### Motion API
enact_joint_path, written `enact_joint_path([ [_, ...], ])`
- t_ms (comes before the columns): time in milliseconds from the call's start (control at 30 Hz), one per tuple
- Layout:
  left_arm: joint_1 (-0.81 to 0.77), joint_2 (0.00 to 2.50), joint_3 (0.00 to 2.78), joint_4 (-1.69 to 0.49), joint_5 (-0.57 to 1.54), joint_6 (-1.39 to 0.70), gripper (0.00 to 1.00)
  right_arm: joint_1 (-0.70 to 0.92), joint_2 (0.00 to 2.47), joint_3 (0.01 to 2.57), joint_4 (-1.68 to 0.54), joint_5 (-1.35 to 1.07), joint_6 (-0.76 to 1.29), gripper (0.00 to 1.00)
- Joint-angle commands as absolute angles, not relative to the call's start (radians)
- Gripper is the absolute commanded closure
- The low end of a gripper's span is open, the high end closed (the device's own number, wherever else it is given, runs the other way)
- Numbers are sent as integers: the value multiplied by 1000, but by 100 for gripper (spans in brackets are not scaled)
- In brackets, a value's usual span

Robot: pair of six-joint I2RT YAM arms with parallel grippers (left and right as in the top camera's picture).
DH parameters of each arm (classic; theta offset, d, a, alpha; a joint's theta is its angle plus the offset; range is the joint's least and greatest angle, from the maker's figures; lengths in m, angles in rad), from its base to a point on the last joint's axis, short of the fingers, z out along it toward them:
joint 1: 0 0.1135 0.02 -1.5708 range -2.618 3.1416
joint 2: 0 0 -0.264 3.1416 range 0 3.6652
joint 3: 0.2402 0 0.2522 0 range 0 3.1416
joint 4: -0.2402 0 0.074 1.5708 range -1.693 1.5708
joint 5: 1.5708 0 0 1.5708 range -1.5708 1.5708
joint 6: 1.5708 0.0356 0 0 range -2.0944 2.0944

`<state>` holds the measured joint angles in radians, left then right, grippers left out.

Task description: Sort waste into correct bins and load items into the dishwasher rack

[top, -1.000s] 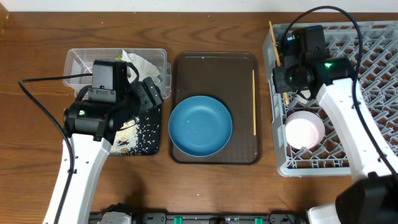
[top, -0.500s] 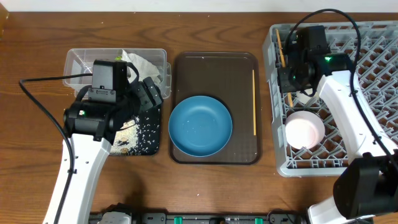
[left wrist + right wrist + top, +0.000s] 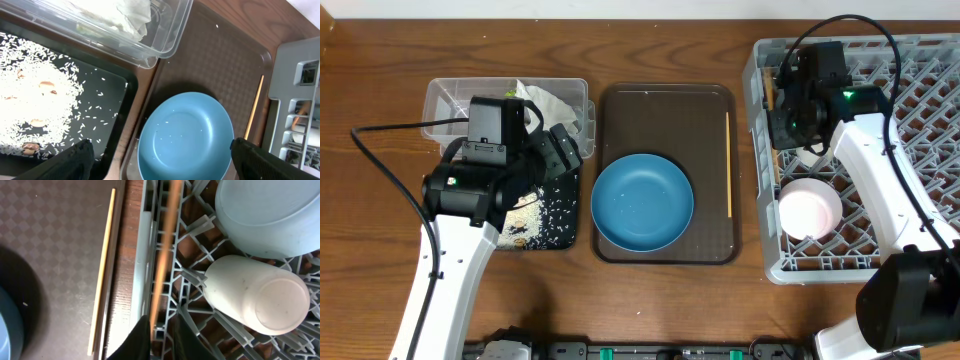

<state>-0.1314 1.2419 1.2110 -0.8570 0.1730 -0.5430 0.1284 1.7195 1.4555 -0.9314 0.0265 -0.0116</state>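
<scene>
My right gripper hangs over the left edge of the grey dishwasher rack. Its jaws stand a little apart, and a blurred wooden chopstick runs between them, against the left finger only. A second chopstick lies on the brown tray beside the wide blue dish. In the rack sit a white cup, a light-blue bowl and a pinkish bowl. My left gripper is wide open and holds nothing, to the left of the blue dish.
The clear tub at the back left holds the crumpled napkin. In front of it the black tray carries loose rice. The brown serving tray fills the middle. The rack wall runs close beside the right fingers.
The right gripper carried the chopstick further over the rack. Its jaws have now parted slightly, and the chopstick sits lower among the pegs. The left arm has not moved.
</scene>
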Motion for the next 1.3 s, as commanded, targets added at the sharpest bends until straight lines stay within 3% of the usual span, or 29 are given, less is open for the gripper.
enact_joint_path([
  [0,-126,1246,1233,-859,167,-536,10,123,1726,1449,-935,37,-15,83],
  [200,-126,1246,1233,-859,167,-536,10,124,1726,1449,-935,22,54,78],
  [567,-126,1246,1233,-859,167,-536,10,177,1726,1449,-935,-306,162,67],
  [767,-126,1246,1233,-860,167,-536,10,283,1727,1449,-929,-277,206,61],
  [967,-126,1246,1233,-859,167,-536,10,401,1733,1447,-925,-40,387,54],
  [1100,-126,1246,1233,-859,167,-537,10,473,1740,1425,-920,121,479,44],
  [1133,-126,1246,1233,-859,167,-536,10,488,1740,1414,-917,150,489,33],
  [1167,-126,1246,1233,-859,167,-536,10,498,1740,1403,-911,170,503,10],
  [1200,-126,1246,1233,-859,167,-536,10,507,1741,1390,-903,184,519,1],
  [1267,-126,1246,1233,-859,167,-536,10,516,1741,1361,-878,183,527,1],
])
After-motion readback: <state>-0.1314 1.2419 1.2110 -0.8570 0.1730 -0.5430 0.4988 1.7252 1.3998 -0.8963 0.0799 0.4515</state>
